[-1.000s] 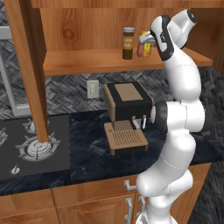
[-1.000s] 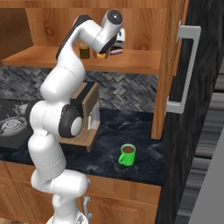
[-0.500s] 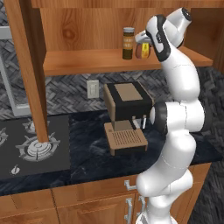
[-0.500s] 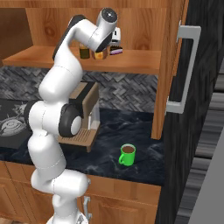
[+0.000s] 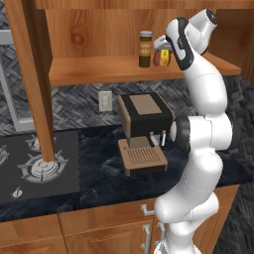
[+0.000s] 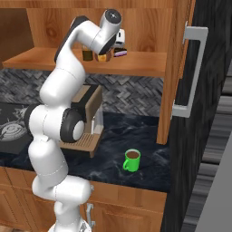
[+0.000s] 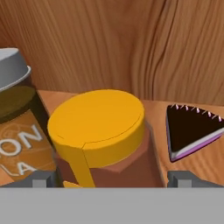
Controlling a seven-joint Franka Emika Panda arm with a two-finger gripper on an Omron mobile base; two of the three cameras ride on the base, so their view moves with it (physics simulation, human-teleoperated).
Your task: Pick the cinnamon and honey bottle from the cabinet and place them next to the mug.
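Note:
On the cabinet shelf [image 5: 99, 69] the cinnamon [image 5: 145, 48] stands upright, a dark jar with a grey lid. Just right of it is the amber honey bottle [image 5: 161, 58] with its yellow cap. My gripper [image 5: 164, 49] reaches into the cabinet at that bottle. In the hand view the honey bottle [image 7: 96, 122] sits between my open fingertips [image 7: 42, 179], one on each side of its body, with the cinnamon [image 7: 17, 127] to its left. The green mug [image 6: 132, 159] stands on the dark counter, right of the coffee machine.
A small dark slice of cake [image 7: 192, 129] lies on the shelf right of the honey bottle. A coffee machine [image 5: 144, 131] stands on the counter [image 6: 149, 140] under the shelf. The cabinet's open door [image 5: 37, 84] comes down over the stove [image 5: 34, 166]. A tall panel with a handle [image 6: 190, 72] is right of the mug.
The hand has moved further into the cabinet and closed in on the honey bottle, so its fingers now straddle it. The jar and the bottle have not moved.

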